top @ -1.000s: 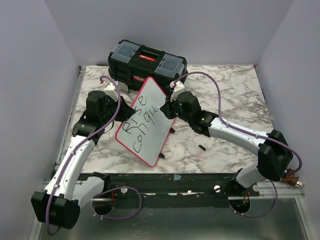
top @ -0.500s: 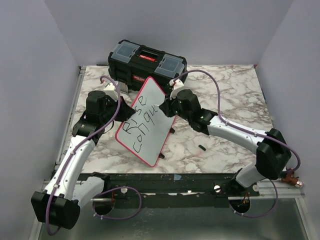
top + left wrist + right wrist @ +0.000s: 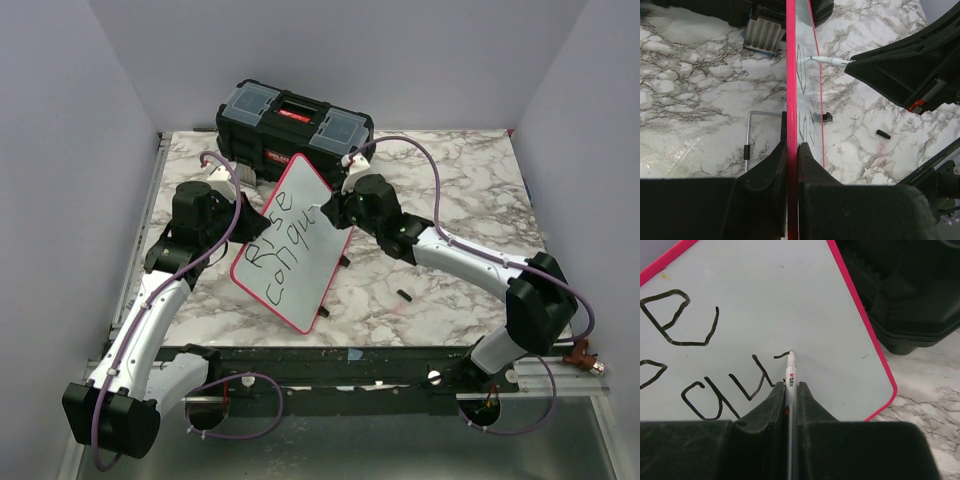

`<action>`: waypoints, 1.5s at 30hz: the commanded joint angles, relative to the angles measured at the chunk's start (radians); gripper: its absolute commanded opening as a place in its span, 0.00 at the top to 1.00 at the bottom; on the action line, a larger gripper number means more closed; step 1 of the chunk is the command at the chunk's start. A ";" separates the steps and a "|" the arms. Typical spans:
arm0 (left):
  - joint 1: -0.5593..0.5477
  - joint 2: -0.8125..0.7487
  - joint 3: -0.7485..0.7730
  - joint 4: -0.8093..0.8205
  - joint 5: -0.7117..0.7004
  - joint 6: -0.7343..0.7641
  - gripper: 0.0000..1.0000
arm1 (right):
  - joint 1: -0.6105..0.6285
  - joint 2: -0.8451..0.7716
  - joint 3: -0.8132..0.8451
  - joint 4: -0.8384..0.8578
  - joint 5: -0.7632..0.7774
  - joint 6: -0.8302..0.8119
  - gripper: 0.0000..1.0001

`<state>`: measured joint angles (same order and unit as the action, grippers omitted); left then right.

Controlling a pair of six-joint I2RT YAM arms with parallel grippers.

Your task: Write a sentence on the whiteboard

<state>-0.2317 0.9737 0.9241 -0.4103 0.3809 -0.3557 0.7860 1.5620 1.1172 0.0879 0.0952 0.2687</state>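
The whiteboard (image 3: 293,245) stands tilted at the centre of the top view, in front of the black toolbox (image 3: 295,120). The left gripper (image 3: 791,145) has its jaws closed on the board's pink edge. The right gripper (image 3: 790,387) clamps a marker (image 3: 790,371), whose tip touches the board just after "conqu" in the sentence (image 3: 283,243).
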 commanded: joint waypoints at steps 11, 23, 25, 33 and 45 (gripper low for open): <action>-0.022 0.008 0.001 -0.054 -0.013 0.104 1.00 | -0.007 0.031 0.058 0.026 -0.077 0.001 0.99; -0.023 0.003 0.001 -0.055 -0.017 0.106 1.00 | -0.007 -0.009 -0.010 0.042 -0.139 0.026 0.99; -0.024 0.002 -0.001 -0.056 -0.019 0.106 1.00 | -0.007 -0.013 -0.022 0.042 -0.141 0.029 0.99; -0.024 0.003 -0.001 -0.055 -0.021 0.106 1.00 | -0.007 -0.035 -0.067 0.046 -0.147 0.044 0.99; -0.026 0.003 -0.001 -0.057 -0.026 0.107 1.00 | -0.007 -0.053 -0.115 0.042 -0.106 0.037 0.99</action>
<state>-0.2363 0.9733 0.9241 -0.4107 0.3767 -0.3557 0.7769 1.5162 1.0245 0.1371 -0.0097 0.2996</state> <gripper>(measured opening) 0.089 0.123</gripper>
